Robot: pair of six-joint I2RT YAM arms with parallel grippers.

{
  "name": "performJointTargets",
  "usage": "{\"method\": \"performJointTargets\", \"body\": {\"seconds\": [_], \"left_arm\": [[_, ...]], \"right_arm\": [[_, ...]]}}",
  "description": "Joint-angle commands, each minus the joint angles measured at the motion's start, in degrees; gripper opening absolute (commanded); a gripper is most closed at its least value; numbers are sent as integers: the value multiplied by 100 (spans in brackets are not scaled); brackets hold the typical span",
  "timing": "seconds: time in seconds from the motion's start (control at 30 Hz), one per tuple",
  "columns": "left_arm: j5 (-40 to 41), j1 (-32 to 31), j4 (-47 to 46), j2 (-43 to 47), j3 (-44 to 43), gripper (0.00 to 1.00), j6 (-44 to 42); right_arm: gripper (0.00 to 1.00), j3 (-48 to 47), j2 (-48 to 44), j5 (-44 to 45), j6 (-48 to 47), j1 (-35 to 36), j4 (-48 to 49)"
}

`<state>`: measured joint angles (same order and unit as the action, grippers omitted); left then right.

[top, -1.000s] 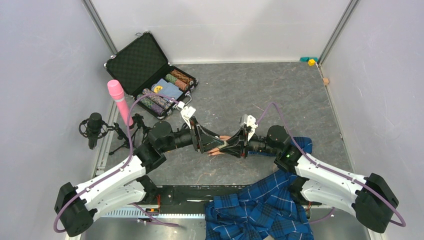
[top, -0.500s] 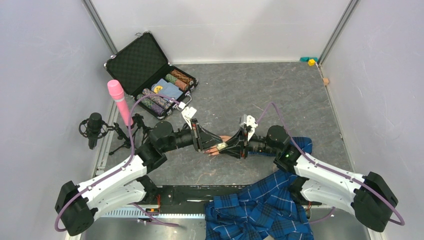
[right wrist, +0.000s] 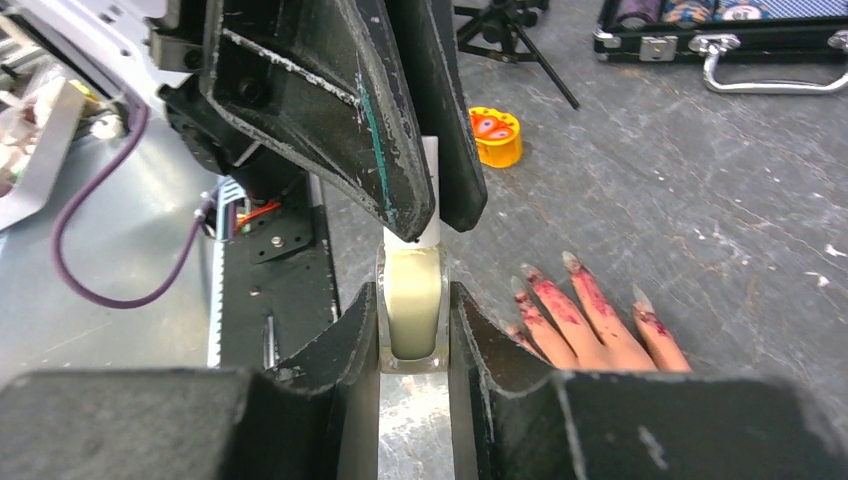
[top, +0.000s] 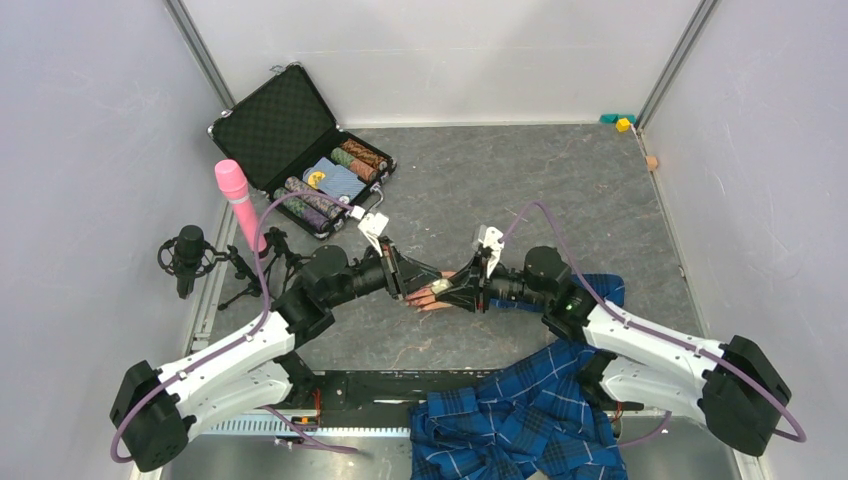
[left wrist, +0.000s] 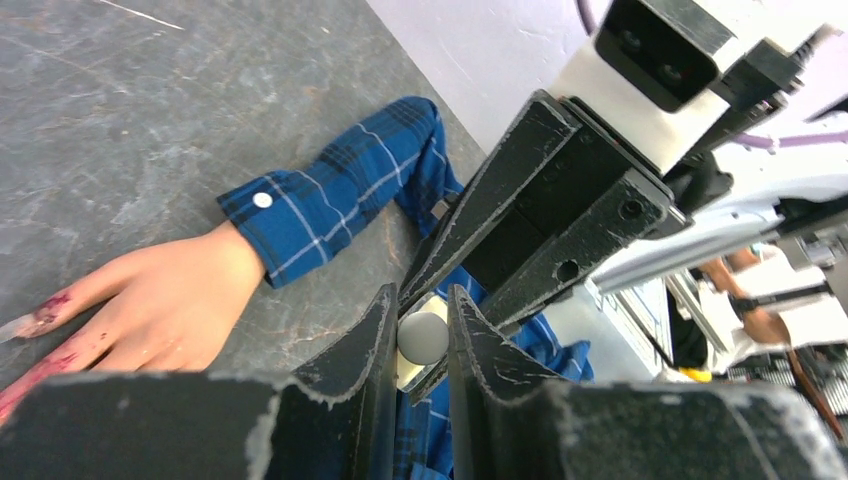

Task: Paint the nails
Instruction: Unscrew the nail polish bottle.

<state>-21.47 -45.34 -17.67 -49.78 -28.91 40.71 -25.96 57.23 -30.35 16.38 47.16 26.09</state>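
Observation:
The flesh-coloured mannequin hand (top: 428, 298) lies flat on the grey table, its blue plaid sleeve (left wrist: 335, 195) towards the right arm. Its nails (right wrist: 570, 263) are long, and the fingertips are smeared reddish-pink. My right gripper (right wrist: 413, 293) is shut on the small clear bottle (right wrist: 412, 310) and holds it just left of the fingers. My left gripper (left wrist: 420, 305) faces it and is shut on the bottle's white cap (left wrist: 424, 338). In the top view both grippers, left (top: 412, 283) and right (top: 455, 290), meet over the hand.
An open black case (top: 290, 125) with poker chips lies at the back left. A pink microphone (top: 238, 200) and a black microphone on a tripod (top: 190, 255) stand left. A plaid cloth (top: 520, 420) lies by the arm bases. An orange lid (right wrist: 495, 136) lies near the hand.
My left gripper's fingers, spread wide one second ago, have closed on the bottle's cap. My right gripper has shifted the bottle slightly left.

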Motion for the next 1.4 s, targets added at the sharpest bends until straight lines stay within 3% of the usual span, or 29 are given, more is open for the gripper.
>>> {"method": "performJointTargets", "body": {"seconds": [0.0,0.37,0.57,0.93,1.17,1.23,1.37], "left_arm": [[351,-55,-183,85,68,2,527],[1494,-54,204,-83,340,2,1486],[1881,-41,316,-204,419,2,1905],[2036,-45,200,-251,593,2,2351],[1982,-45,1,-319,612,2,2351],[1830,-39,-129,-289,546,9,2029],[1785,-36,143,6,209,60,1240]], "right_arm": [[0,-551,227,1147,-441,-19,-473],[0,-1556,925,4029,-1231,861,-1485],[0,-2049,1489,5522,-1163,1381,-1611],[0,-2485,2298,7175,-1370,2061,-1221],[0,-2418,2274,7178,-1405,2148,-988],[0,-2270,2153,7127,-1452,2149,-887],[0,-1571,1500,6995,-1553,2144,-355]]}}
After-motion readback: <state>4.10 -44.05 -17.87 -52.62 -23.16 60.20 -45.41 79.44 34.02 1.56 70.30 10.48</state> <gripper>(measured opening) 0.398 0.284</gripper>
